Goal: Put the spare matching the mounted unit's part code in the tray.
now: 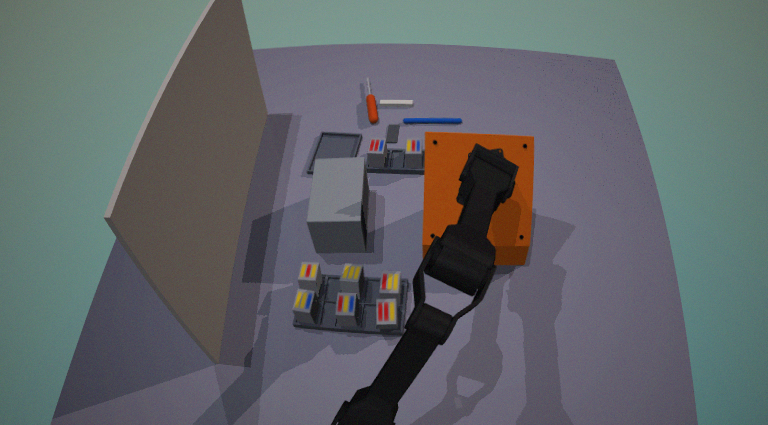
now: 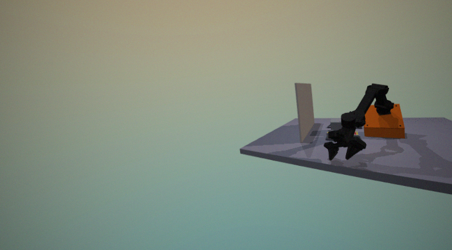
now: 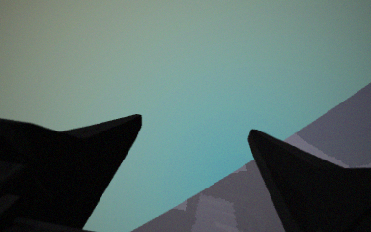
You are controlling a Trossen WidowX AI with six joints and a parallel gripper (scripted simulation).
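My gripper (image 2: 339, 158) (image 3: 195, 127) is open and empty, in the air by the table's near edge; the top view does not show it. A grey box (image 1: 338, 191) stands mid-table; I cannot tell whether it is or holds the mounted unit, and no code is readable on it. The dark tray (image 1: 340, 146) behind it is empty. The front rack (image 1: 369, 315) holds several grey spares with striped tops, such as a red-yellow-blue spare (image 1: 346, 305) and a red-red-yellow spare (image 1: 386, 312). The back rack (image 1: 396, 170) holds a red-red-blue spare (image 1: 376, 146) and a yellow-red-blue spare (image 1: 414, 146).
A tall panel (image 1: 192, 171) (image 2: 305, 110) stands left of the racks. The arm's base sits on an orange block (image 1: 441, 188) (image 2: 383, 132) at the right. A screwdriver (image 1: 371, 108), a white bar (image 1: 396, 102), a blue rod (image 1: 432, 121) and a small grey plate (image 1: 393, 133) lie at the back.
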